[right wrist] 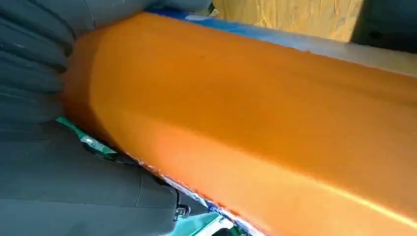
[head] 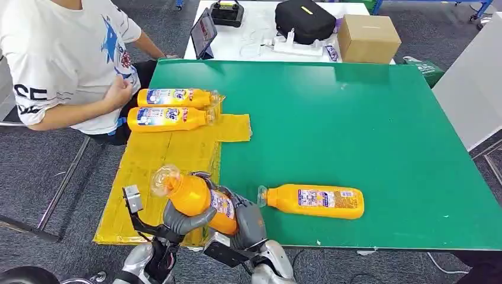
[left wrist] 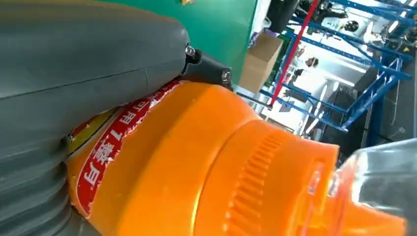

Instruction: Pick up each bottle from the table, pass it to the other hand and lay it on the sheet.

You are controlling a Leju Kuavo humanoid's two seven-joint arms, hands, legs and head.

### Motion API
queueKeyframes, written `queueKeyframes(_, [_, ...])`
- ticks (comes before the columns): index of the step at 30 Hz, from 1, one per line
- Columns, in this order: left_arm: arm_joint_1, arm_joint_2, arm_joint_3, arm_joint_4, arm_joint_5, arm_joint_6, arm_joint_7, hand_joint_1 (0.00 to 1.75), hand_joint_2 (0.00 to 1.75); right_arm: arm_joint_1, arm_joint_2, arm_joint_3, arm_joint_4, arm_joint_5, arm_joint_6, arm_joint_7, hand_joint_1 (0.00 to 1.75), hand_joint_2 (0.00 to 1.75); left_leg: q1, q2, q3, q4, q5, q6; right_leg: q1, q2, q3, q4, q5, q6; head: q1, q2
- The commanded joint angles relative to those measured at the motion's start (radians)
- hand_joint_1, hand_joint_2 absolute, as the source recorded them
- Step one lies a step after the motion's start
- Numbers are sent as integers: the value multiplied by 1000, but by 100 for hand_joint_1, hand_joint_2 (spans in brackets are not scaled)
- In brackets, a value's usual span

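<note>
Colours and patterns, referenced to the green table (head: 367,136).

The table top is plain flat green. The sheet (head: 160,157) over its left edge is mustard yellow, creased and unpatterned. Four bottles are orange with clear caps: two far bottles (head: 171,107) lying on the sheet carry yellow, blue and red labels; the lone bottle (head: 314,201) on the near part of the table carries a white and blue printed label; the held bottle (head: 198,198) at the table's near left edge shows a red label band with white characters. Both the left hand (head: 183,222) and the right hand (head: 248,222) are grey. Beyond the far edge, a white table (head: 260,26) carries a black bag (head: 305,21) and a brown box (head: 367,38). The person (head: 65,59) at the left wears a white shirt with a blue print.
</note>
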Motion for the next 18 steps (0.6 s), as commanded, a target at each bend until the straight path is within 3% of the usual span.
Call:
queueKeyframes(1, [-41,-25,-11,-27,-7,34,12,175,175,14,-32,6,-129,-78,103,-7,0,0,1,-1,1,1,-1,0,1,-2,2,0,-1,-1,0,0])
queueKeyframes(4, [-58,-39,35,-54,-143,208,-47,175,175,62,-63,-33,-326,-213,219,-42,0,0,1,-3,1,1,-1,0,1,-4,3,0,-2,-1,0,0])
queueKeyframes(8, [-105,-54,112,-58,-290,405,-113,175,175,106,-104,-56,-532,-259,272,-25,0,0,1,-3,-1,1,0,0,1,-3,0,0,-1,0,0,0])
queueKeyframes(10, [-140,-62,160,-45,-385,537,-147,175,175,130,-104,-74,-624,-275,254,-52,0,0,0,-3,0,1,-1,0,1,-4,1,1,-1,-1,0,0])
queueKeyframes(15, [-163,-59,185,-29,-398,557,-154,175,175,148,-108,-74,-685,-271,237,-52,0,0,1,-3,2,1,-1,0,1,-4,4,0,-1,-1,0,0])
queueKeyframes(18, [-194,-51,203,3,-568,744,-200,175,175,151,-107,-63,-750,-288,105,-81,0,0,0,-2,3,0,-1,0,1,-4,4,-1,-1,-1,0,0])
